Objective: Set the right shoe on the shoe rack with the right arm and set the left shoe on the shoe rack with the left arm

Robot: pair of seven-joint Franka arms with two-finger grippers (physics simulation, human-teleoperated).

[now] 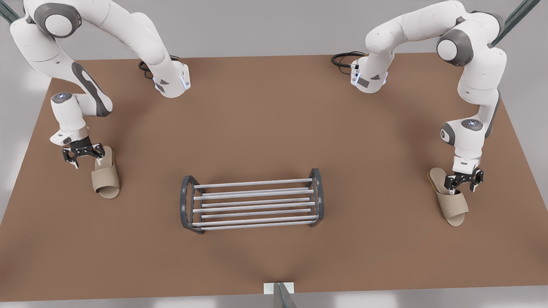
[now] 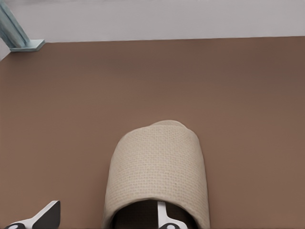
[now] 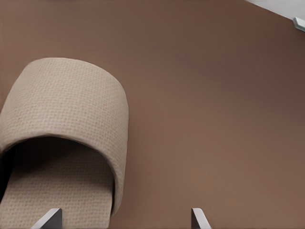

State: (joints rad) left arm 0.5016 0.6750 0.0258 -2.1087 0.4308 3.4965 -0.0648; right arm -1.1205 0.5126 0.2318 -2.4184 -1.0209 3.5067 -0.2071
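Observation:
The left shoe (image 1: 106, 177), a beige slide slipper, lies flat on the table at the front view's left, toe toward the near edge. My left gripper (image 1: 87, 160) is open low over its heel. In the left wrist view one fingertip (image 2: 163, 215) is inside the left shoe (image 2: 159, 167) and the other is outside on the table. The right shoe (image 1: 451, 204) lies at the front view's right. My right gripper (image 1: 461, 188) is open over its heel side, straddling the edge of the right shoe (image 3: 66, 105). The shoe rack (image 1: 187, 203) stands bare between them.
The brown table (image 1: 274, 115) runs wide around the rack. Both arm bases (image 1: 171, 81) sit at the far edge with black cables. A metal post (image 1: 280, 295) stands at the near edge's middle, and its bracket (image 2: 28, 45) appears in the left wrist view.

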